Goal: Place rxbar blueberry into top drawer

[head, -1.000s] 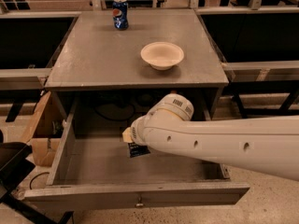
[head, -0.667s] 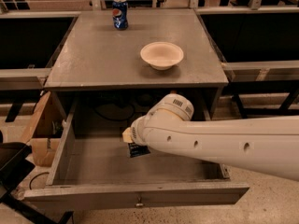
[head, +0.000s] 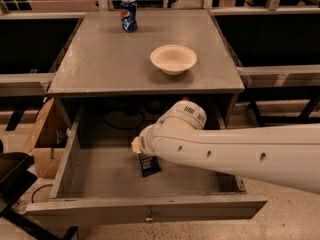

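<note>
The top drawer (head: 65, 156) is pulled fully open below the grey table top; its front panel has a small metal knob (head: 148, 217). The rxbar blueberry (head: 149, 165), a dark bar with white lettering, is inside the drawer near its middle, tilted. I cannot tell whether it rests on the drawer floor. My gripper (head: 141, 153) reaches down into the drawer right above the bar's top end. It is mostly hidden under my white wrist and forearm (head: 210, 151), which crosses in from the right.
A cream bowl (head: 173, 59) and a blue Pepsi can (head: 128, 14) stand on the table top (head: 100, 59). A cardboard box (head: 45, 139) sits on the floor left of the drawer. Dark benches flank the table on both sides.
</note>
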`<state>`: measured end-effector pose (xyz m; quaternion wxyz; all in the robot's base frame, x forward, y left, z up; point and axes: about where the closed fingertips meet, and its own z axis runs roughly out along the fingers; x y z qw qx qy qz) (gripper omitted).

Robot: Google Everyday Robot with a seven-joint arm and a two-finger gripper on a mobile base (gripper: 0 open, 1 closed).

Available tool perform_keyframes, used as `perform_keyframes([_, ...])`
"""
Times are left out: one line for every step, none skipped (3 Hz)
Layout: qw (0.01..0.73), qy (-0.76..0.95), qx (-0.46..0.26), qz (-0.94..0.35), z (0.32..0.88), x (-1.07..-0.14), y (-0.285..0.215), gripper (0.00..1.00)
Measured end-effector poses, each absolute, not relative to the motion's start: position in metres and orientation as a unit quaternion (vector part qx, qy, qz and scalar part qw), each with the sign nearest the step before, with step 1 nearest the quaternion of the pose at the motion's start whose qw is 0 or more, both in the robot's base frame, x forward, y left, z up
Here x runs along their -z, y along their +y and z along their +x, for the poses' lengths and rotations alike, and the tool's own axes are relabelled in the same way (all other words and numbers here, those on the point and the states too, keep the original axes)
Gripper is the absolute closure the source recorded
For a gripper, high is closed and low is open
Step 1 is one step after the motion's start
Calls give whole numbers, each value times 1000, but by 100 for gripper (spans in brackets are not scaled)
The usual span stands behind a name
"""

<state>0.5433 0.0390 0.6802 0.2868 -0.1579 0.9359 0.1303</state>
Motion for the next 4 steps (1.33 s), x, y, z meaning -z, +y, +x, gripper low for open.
perform_keyframes([287,936,-130,-158,543,-680,39,0])
perform_keyframes([287,936,-130,-158,543,-680,39,0])
perform_keyframes([290,931,-134,-177,541,-692,42,0])
perform_keyframes([302,924,-143,-186,539,-749,44,0])
